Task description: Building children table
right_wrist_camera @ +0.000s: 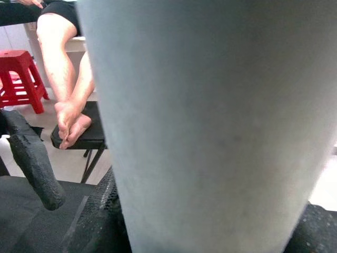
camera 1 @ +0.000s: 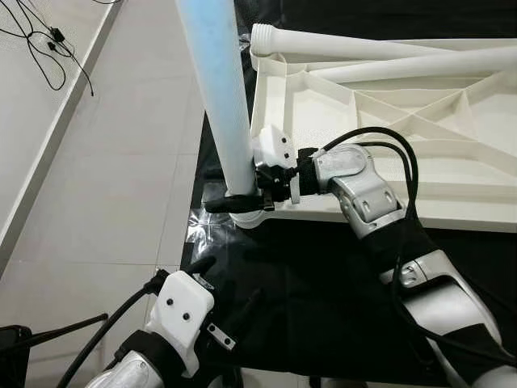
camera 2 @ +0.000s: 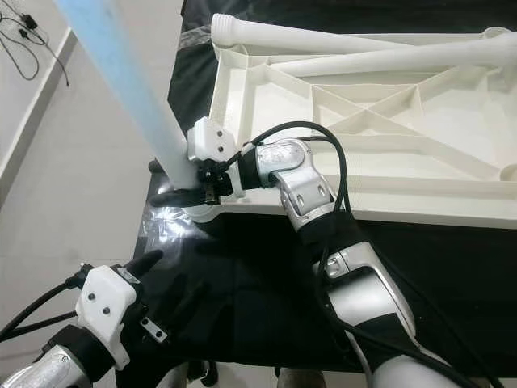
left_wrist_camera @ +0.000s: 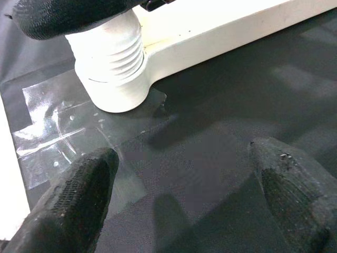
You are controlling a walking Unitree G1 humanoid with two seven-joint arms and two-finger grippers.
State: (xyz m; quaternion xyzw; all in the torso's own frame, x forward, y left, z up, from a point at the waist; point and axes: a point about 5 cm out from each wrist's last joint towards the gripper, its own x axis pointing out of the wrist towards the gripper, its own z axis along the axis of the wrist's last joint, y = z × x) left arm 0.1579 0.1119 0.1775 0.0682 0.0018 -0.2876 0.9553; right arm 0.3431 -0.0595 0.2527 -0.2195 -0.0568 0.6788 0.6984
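The white table top point(camera 1: 388, 121) lies upside down on a black mat point(camera 1: 323, 275). A pale blue-white table leg point(camera 1: 218, 89) stands upright in the corner socket point(left_wrist_camera: 113, 58), where its threaded end shows. My right gripper point(camera 1: 242, 198) is shut on this leg just above the socket, one black finger point(camera 2: 174, 196) wrapping its front. The leg point(right_wrist_camera: 210, 121) is pressed between the two pads in the right wrist view. My left gripper point(camera 1: 226, 287) hovers open over the mat, a short way in front of the socket, with nothing between its fingers point(left_wrist_camera: 73, 205).
Two more white legs point(camera 1: 363, 48) lie across the far side of the table top. Clear tape point(left_wrist_camera: 47, 126) holds the mat's edge by the socket. Cables point(camera 1: 48, 48) trail on the tiled floor at left. A person's bare feet point(right_wrist_camera: 71, 118) rest on a black stool beside a red stool point(right_wrist_camera: 18, 74).
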